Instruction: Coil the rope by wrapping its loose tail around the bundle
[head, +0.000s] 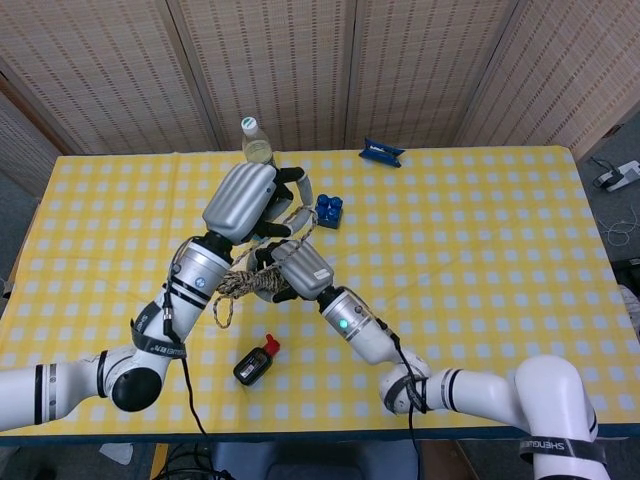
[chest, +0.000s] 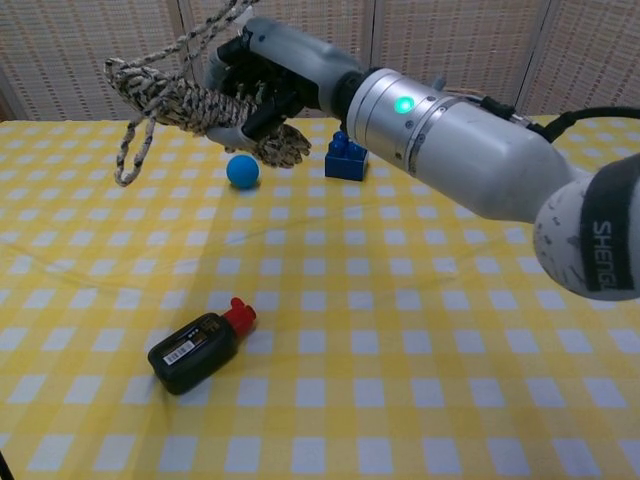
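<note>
right hand (chest: 262, 85) gripping rope (chest: 185, 100), left hand (head: 243, 202) seemingly above

Both hands meet above the yellow checked desk (head: 480, 230): the right hand (head: 296, 270) grips the rope bundle (head: 246, 281), while the left hand (head: 248, 200) sits just above with a rope strand (head: 296, 218) running up to its fingers. A loop hangs at the bundle's left end. Around them: clear bottle (head: 258, 145), blue brick (head: 328, 209), black red-capped bottle (head: 256, 362), and a blue packet (head: 381, 152) at the far edge.
</note>
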